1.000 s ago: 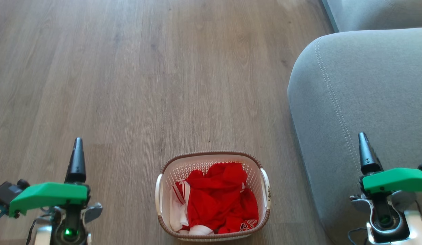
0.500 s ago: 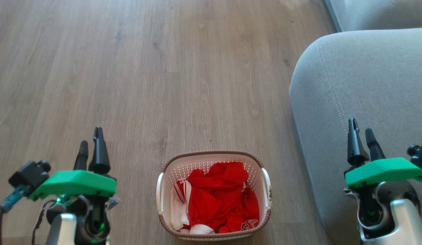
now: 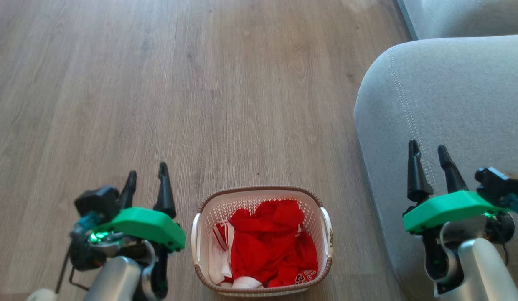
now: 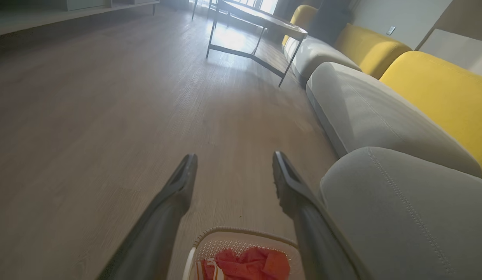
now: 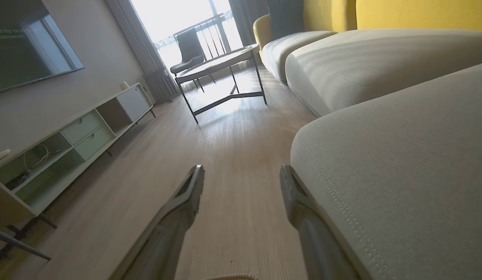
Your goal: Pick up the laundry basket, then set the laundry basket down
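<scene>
The laundry basket (image 3: 200, 209) stands on the wood floor at the bottom middle of the head view, cream-white with a brown rim, white side handles and red-and-white clothes inside. Its far rim (image 4: 245, 232) also peeks up at the bottom of the left wrist view. My left gripper (image 3: 147, 174) is open just left of the basket, apart from it, nothing between its fingers (image 4: 182, 182). My right gripper (image 3: 428, 150) is open to the basket's right, over the grey sofa seat, fingers (image 5: 192, 186) empty.
A grey sofa (image 3: 443, 104) with yellow back cushions (image 4: 439, 85) fills the right side, close to the basket. Farther off stand a metal-legged coffee table (image 5: 221, 62), a low TV cabinet (image 5: 70, 144) along the left wall and a chair (image 5: 186, 50). Wood floor (image 3: 179, 83) stretches ahead.
Both arms have swung inward toward the basket. Each gripper has turned so that both fingers show spread apart. The basket has not moved.
</scene>
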### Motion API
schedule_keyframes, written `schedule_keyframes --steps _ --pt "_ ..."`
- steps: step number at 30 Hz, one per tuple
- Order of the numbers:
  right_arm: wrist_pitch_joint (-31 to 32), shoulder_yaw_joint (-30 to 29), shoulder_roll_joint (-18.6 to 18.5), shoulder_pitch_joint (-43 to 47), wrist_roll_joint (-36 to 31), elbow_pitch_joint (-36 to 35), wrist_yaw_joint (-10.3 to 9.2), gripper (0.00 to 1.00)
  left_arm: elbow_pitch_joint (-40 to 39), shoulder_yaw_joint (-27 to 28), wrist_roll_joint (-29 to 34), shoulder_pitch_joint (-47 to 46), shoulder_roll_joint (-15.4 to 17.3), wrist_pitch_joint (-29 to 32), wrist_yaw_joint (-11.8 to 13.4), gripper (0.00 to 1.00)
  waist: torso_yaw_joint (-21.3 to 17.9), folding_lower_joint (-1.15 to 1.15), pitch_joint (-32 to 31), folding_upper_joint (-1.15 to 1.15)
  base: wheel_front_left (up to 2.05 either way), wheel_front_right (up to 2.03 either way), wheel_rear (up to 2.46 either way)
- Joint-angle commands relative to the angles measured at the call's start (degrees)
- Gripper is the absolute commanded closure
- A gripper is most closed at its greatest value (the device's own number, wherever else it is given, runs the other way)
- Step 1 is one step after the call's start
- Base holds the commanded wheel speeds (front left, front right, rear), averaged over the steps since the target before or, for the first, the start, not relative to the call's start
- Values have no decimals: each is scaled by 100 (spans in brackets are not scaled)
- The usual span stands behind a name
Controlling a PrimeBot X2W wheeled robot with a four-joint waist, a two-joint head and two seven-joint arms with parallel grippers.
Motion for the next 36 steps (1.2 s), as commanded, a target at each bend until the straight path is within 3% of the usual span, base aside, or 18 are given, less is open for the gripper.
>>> schedule_keyframes --steps 1,9,15,22,36 --pt "-93 141 -123 -326 -247 -199 22 0 -125 -33 206 -368 160 -80 107 0 -1 0 -9 0 0 0 0" --pt "-228 363 -158 -373 -914 -60 24 0 371 -827 603 -599 387 -215 428 0 -19 0 -44 0 0 0 0" --pt "-329 508 -131 -396 -1039 324 26 0 787 -1061 599 -685 333 -315 73 0 -10 0 -65 0 0 0 0" --pt "-463 641 -148 -525 -1488 466 28 0 927 -1011 1134 -744 234 -450 -17 0 -4 0 -77 0 0 0 0" --pt "-699 641 -77 -594 -2274 133 32 0 -181 -732 2421 -686 93 -685 746 0 -11 0 -11 0 0 0 0"
